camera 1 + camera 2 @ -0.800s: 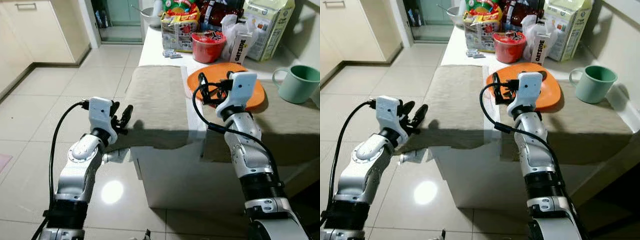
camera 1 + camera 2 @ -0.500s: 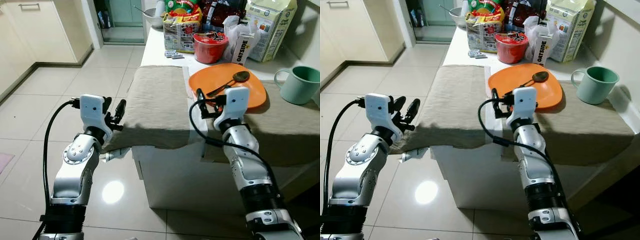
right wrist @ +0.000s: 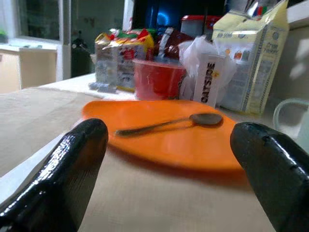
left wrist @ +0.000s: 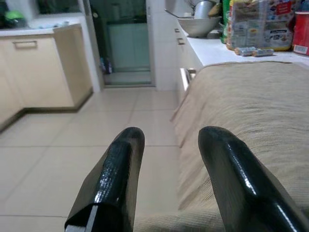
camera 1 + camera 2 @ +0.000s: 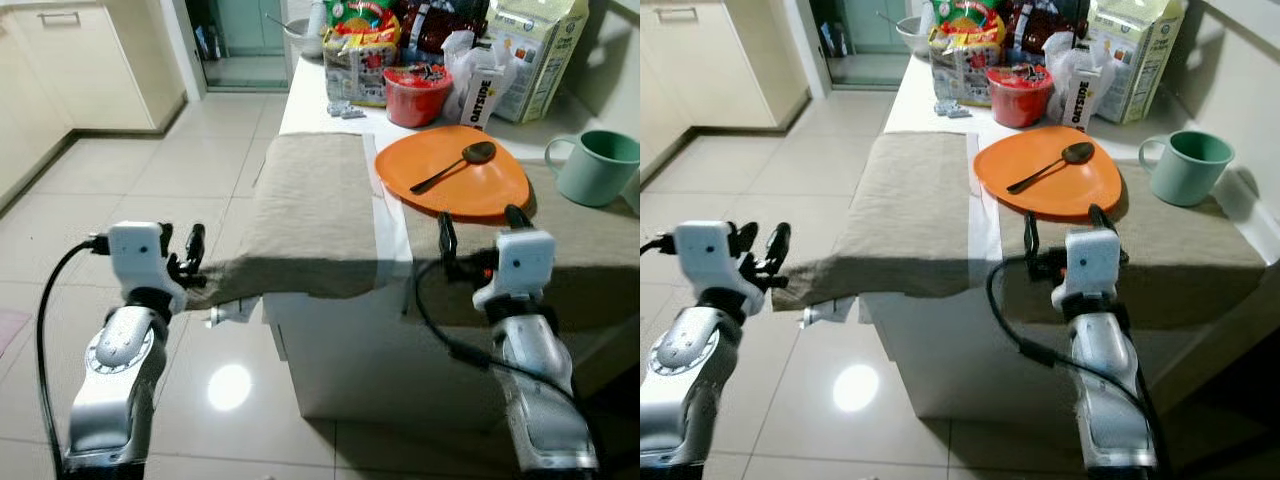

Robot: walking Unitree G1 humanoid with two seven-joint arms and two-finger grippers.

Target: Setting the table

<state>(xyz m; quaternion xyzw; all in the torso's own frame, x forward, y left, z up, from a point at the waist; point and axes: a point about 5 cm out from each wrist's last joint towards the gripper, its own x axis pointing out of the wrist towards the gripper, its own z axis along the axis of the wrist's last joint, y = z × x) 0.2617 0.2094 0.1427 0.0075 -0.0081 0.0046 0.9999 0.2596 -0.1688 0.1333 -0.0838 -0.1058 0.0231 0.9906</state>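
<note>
On counter [image 5: 320, 105], near edge: two beige mats side by side. Left mat [image 5: 310, 210] draped over the front edge; right mat [image 5: 1180, 240] under the plate and cup.

Orange plate [image 5: 465, 185] flat on right mat, far-left part, rim just reaching the white gap between mats. Spoon [image 5: 450, 167] lying in plate, bowl toward the back, handle pointing to the near-left. Green cup [image 5: 598, 166] upright on right mat, right of plate, apart from it, handle facing the plate.

Behind plate: red bowl [image 5: 417, 92], white carton [image 5: 483, 95], big pale bag [image 5: 540, 50], snack packs [image 5: 355, 60], metal bowl [image 5: 300, 35] at far end. All clustered, some touching.

Right gripper [image 5: 478, 232] low at the near edge of right mat, just in front of plate, pointing at it. Fingers [image 3: 67, 169] spread wide, holding nothing; plate and spoon framed between them in wrist view, not touched.

Left gripper [image 5: 178, 250] off the counter's left side, at the hanging corner of left mat. Fingers [image 4: 116, 179] moderately apart, empty; mat fabric right beside the inner one, contact cannot be told.

Tiled floor [image 5: 120, 170] and cabinets [image 5: 60, 70] to the left.
</note>
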